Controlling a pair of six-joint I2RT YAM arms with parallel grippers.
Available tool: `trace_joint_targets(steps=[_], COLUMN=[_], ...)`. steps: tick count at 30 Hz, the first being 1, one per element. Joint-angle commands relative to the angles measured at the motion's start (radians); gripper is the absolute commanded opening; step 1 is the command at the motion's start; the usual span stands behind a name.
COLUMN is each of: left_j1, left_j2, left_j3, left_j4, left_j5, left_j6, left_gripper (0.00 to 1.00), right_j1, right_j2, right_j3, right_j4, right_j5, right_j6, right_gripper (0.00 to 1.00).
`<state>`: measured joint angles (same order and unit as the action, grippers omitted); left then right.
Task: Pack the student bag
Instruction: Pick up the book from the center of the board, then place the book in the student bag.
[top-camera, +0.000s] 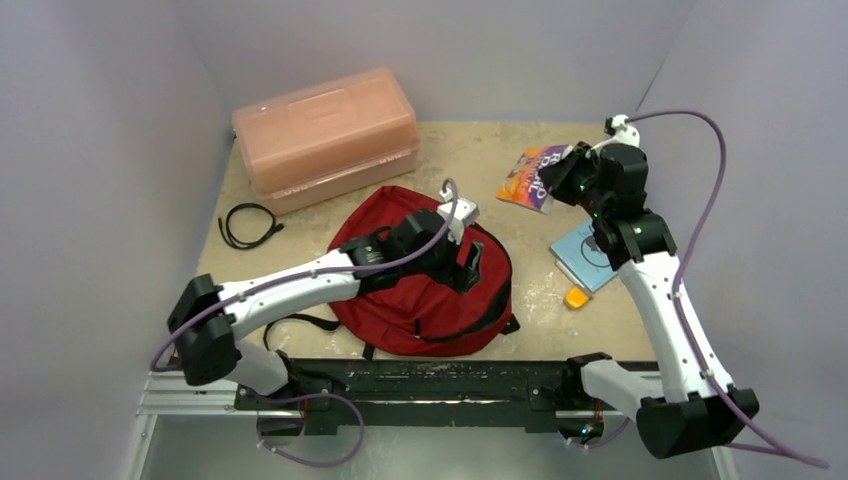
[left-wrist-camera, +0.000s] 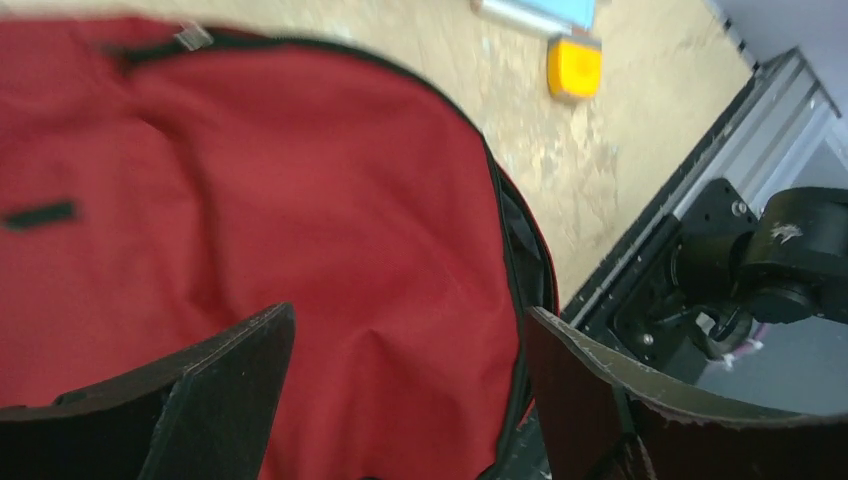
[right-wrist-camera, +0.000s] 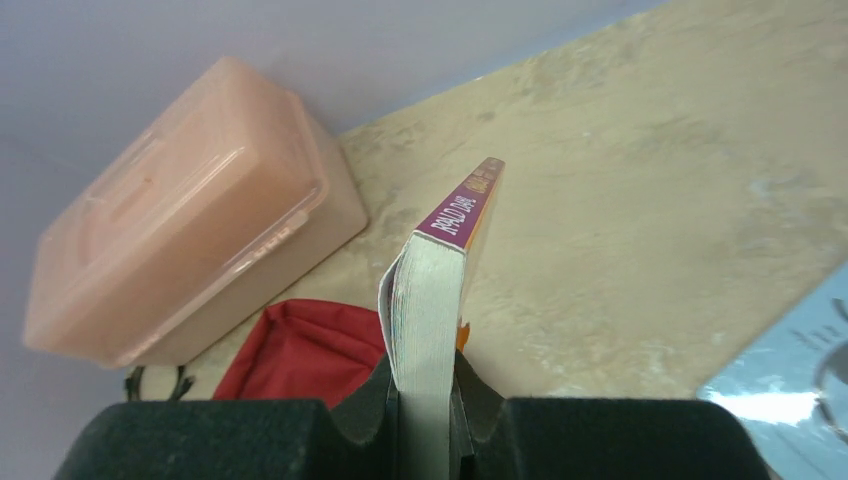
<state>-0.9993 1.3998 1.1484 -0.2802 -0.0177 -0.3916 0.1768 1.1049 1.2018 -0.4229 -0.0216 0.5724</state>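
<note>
The student bag (top-camera: 440, 305) is soft red cloth, dull and a bit wrinkled. At eleven o'clock from it, the box (top-camera: 325, 135) is smooth, cloudy pink plastic. The book (right-wrist-camera: 430, 300) has paper pages and a smooth cover.

**Student bag** (top-camera: 420, 290): dark red fabric with black zip lines and black straps. **Box** (top-camera: 325, 135): translucent orange-pink. **Book** (top-camera: 525, 178): orange cover with purple areas, purple spine with pale lettering, off-white page edges. **Booklet** (top-camera: 580, 258): light blue with a dark circular outline. **Block** (top-camera: 575, 297): orange-yellow. **Cable** (top-camera: 248, 225): black. **Table** (top-camera: 470, 160): beige, mottled like stone. **Walls** (top-camera: 100, 150): pale lilac-grey. **Left arm** (top-camera: 290, 283) and **right arm** (top-camera: 665, 300): white links, black joints. **Cord** (top-camera: 700, 190) along each: purple.
</note>
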Motion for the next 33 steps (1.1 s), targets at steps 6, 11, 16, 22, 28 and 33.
trace_joint_targets(steps=[6,11,16,22,28,33], left_j1=[-0.180,-0.211,-0.227,-0.238,-0.245,-0.245], left_j2=[0.243,0.319,0.359,0.373,0.378,0.453], left_j3=[0.162,0.220,0.235,0.237,0.242,0.303], left_j4=[-0.101,-0.174,-0.181,-0.172,-0.152,-0.235], left_j5=[-0.122,-0.269,-0.337,-0.283,-0.218,-0.320], left_j6=[-0.068,-0.027,0.025,0.055,0.049,0.051], left_gripper=[0.87,0.82,0.77,0.87,0.97,0.87], right_j1=[0.005,0.004,0.006,0.005,0.005,0.005], right_j2=[-0.231,-0.304,-0.331,-0.331,-0.322,-0.320], right_j3=[0.034,0.023,-0.005,-0.029,-0.032,-0.024], right_j4=[-0.211,-0.251,-0.277,-0.286,-0.288,-0.286], right_j5=[0.207,0.181,0.147,0.105,0.086,0.076], right_j6=[-0.139,-0.153,-0.180,-0.183,-0.187,-0.192], right_gripper=[0.00,0.00,0.00,0.00,0.00,0.00])
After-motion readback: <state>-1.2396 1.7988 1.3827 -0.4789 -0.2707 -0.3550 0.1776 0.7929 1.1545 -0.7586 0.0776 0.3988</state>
